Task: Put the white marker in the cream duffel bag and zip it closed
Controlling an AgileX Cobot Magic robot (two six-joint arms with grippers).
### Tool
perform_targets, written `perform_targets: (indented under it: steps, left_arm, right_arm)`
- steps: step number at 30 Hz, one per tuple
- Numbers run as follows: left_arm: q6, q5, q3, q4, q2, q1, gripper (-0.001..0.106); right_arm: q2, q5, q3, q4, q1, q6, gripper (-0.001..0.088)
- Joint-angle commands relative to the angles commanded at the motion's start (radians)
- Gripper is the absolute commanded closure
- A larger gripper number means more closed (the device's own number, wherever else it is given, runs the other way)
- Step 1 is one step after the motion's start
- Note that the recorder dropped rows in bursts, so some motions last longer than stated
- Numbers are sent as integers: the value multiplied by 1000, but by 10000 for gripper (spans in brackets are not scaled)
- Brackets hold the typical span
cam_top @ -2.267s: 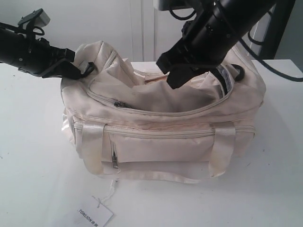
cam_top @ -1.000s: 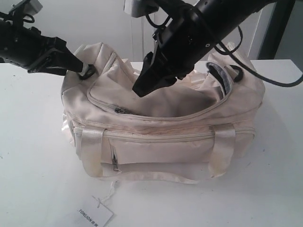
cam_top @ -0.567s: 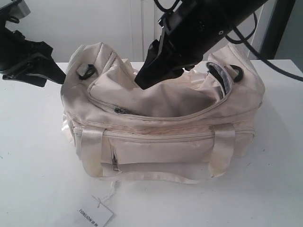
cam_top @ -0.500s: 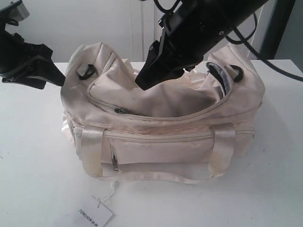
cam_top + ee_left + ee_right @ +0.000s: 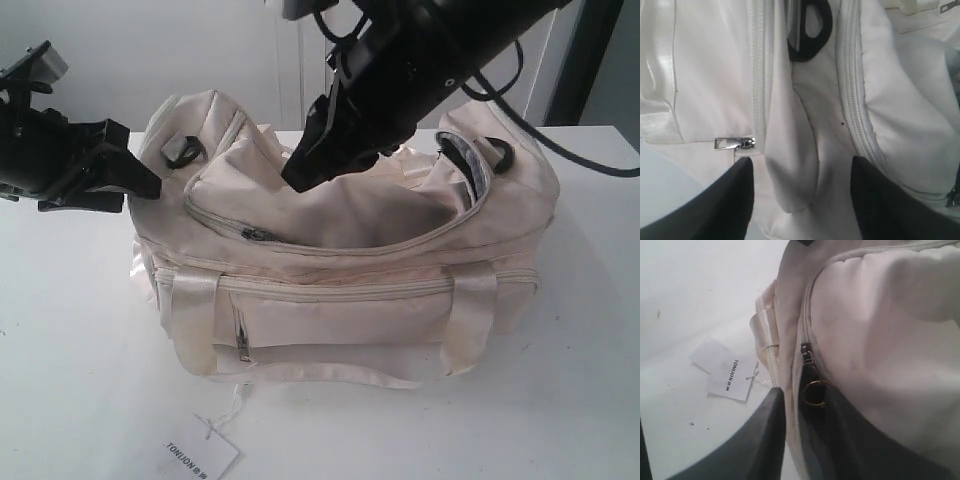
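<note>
1. My right gripper [image 5: 805, 394] is released and grips nothing. The gold ring [image 5: 815, 392] on the zip lies just off its fingertips. If I close off-centre, I pinch cloth instead of the ring and the slider [image 5: 805, 352] won't run.
2. My left gripper [image 5: 799, 165] is released too, its fingers spread either side of a fold at the end of the bag [image 5: 350, 300]. With that end unbraced, I judge a pull on the zip would drag the soft bag across the table [image 5: 80, 350].
3. The flap [image 5: 340, 215] sags slack below my right gripper, and its cloth could jam the teeth.
4. The marker shows in no view. I guess it lies inside, under my right gripper, but I cannot tell, so I might zip an empty bag.
</note>
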Motion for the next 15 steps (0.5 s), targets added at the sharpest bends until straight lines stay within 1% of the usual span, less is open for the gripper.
perform_targets:
  steps: [3, 6, 8, 10, 12, 15]
  left_arm:
    - [5, 0, 0, 0, 0, 0, 724]
    - [16, 0, 0, 0, 0, 0, 880]
    - [17, 0, 0, 0, 0, 0, 964]
    - [19, 0, 0, 0, 0, 0, 1046]
    - [26, 0, 0, 0, 0, 0, 1053]
    - [26, 0, 0, 0, 0, 0, 1053]
  right_arm:
    - [10, -43, 0, -62, 0, 0, 559]
    - [11, -70, 0, -81, 0, -2, 555]
    - [11, -85, 2, -81, 0, -22, 555]
    - [11, -117, 23, -81, 0, -78, 555]
    - [11, -147, 57, -84, 0, -132, 555]
    - [11, -180, 111, -84, 0, -153, 555]
